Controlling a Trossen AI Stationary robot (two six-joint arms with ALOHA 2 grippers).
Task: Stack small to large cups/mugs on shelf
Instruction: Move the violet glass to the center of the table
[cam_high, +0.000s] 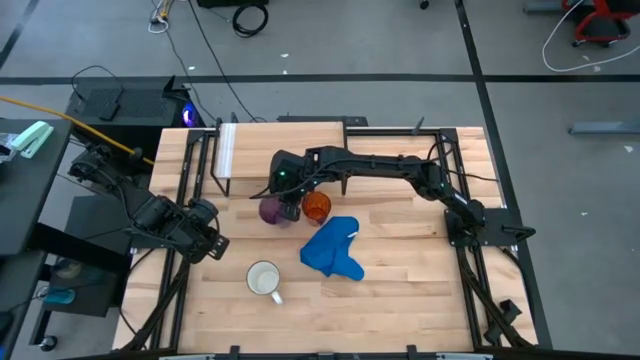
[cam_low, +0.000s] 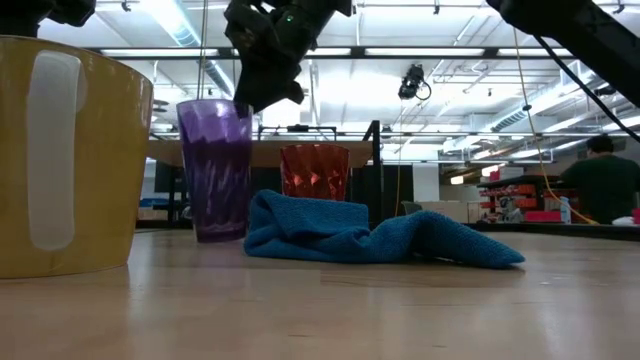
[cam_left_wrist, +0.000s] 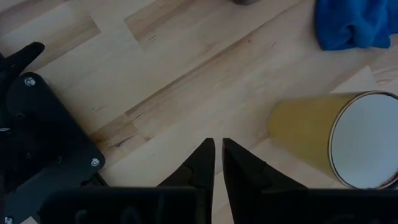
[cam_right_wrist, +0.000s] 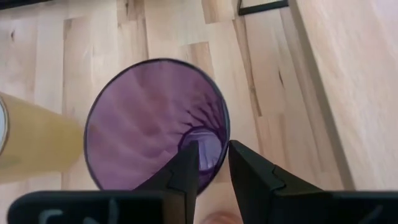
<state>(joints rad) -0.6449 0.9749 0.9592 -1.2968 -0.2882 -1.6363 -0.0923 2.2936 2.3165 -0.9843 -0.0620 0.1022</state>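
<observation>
The purple tumbler (cam_high: 271, 211) (cam_low: 214, 170) stands upright on its base in front of the shelf (cam_high: 285, 143), whose white strip (cam_high: 227, 148) is at the left end. The orange cup (cam_high: 317, 207) (cam_low: 314, 172) stands just right of the tumbler. The mug (cam_high: 264, 278) (cam_left_wrist: 339, 146), white inside and yellowish outside, stands nearer the table's near edge. My right gripper (cam_right_wrist: 214, 163) (cam_low: 268, 95) is open above the tumbler's rim, with one finger inside and one outside. My left gripper (cam_left_wrist: 218, 154) (cam_high: 212, 243) is shut, left of the mug. My right gripper comes from above, pointing down, with one finger (cam_right_wrist: 186, 167) inside the purple tumbler's rim (cam_right_wrist: 225, 127) and the other outside it. I cannot tell whether either finger touches the rim. The tumbler stands upright on the table.
A crumpled blue cloth (cam_high: 333, 250) (cam_low: 370, 235) lies right of the mug and in front of the orange cup. Black frame rails (cam_high: 182, 190) run along the table's left and right sides. A person (cam_low: 600, 185) shows in the room beyond.
</observation>
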